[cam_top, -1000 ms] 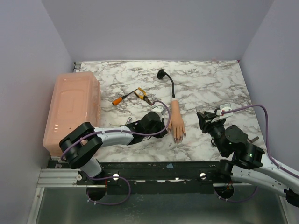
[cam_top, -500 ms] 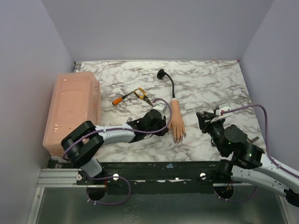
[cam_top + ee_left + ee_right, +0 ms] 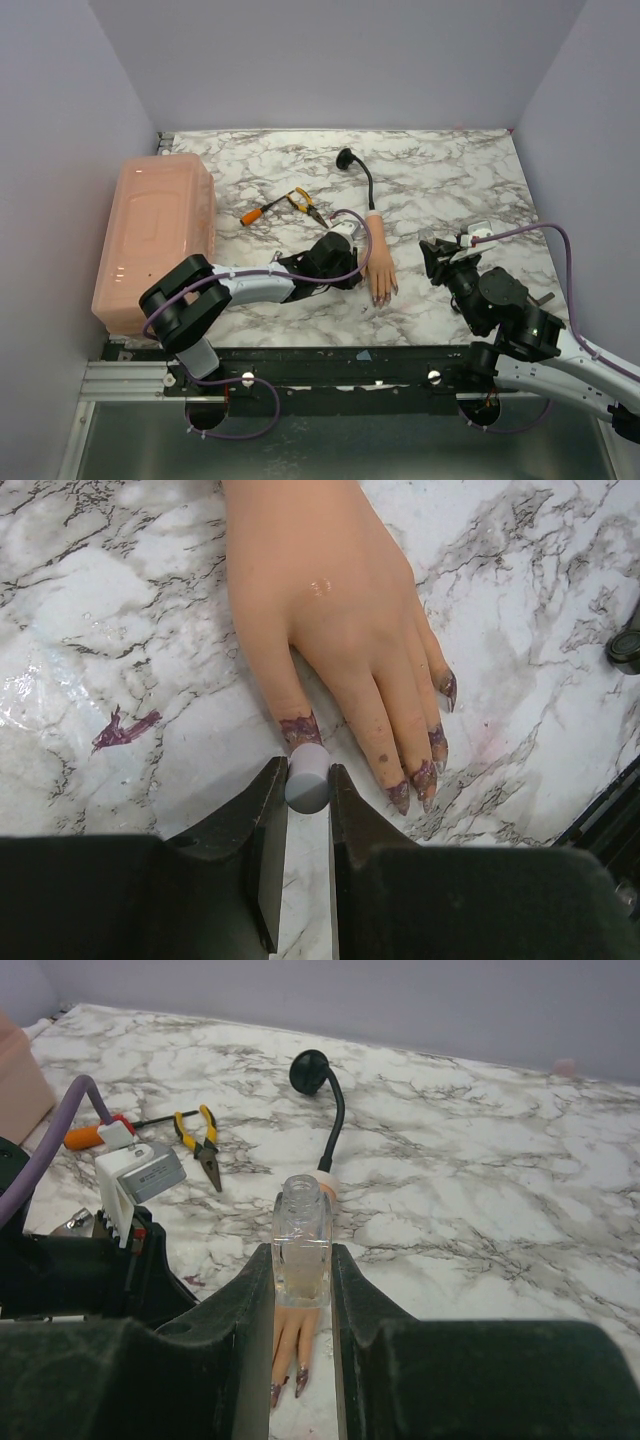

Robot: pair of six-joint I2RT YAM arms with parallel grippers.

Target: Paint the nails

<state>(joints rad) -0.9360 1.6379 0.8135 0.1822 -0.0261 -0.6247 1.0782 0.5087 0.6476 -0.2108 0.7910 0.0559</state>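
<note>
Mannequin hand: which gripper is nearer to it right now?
Left. The left gripper, shut on a pale brush cap, is at the thumb tip of the mannequin hand; the right gripper, holding a clear bottle, sits apart to its right.

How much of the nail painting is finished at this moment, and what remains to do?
Done: the visible nails of the mannequin hand carry purple polish, patchy and smeared onto skin. In hand: the left end effector holds the brush cap at the fingertip leftmost in its view; the right end effector holds the open bottle. Left: probably evening the coats and recapping.
</note>
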